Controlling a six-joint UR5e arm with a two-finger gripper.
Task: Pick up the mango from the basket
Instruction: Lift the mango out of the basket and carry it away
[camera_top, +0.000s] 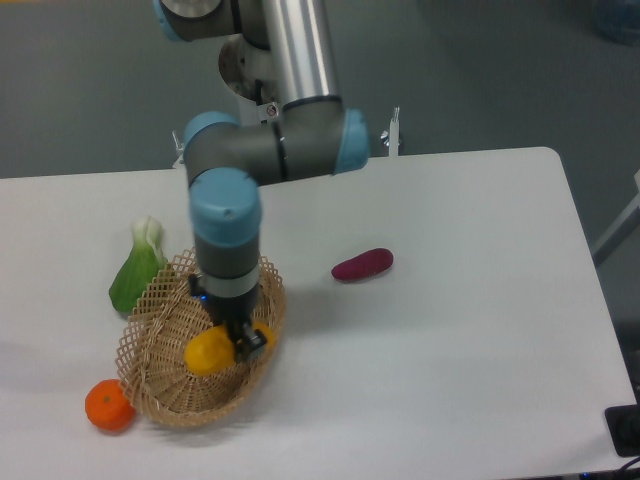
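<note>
The yellow-orange mango (210, 352) hangs over the right side of the tan wicker basket (150, 372), lifted off its floor. My gripper (243, 345) points down from the blue-capped wrist and is shut on the mango, its dark fingers clamped across the fruit's right part. The gripper hides part of the mango, and the wrist part of the basket's back rim.
A small round orange (108, 405) lies on the table by the basket's lower left. A green leafy vegetable (135, 270) rests just behind the basket on the left. A purple sweet potato (362, 264) lies to the right, mid-table.
</note>
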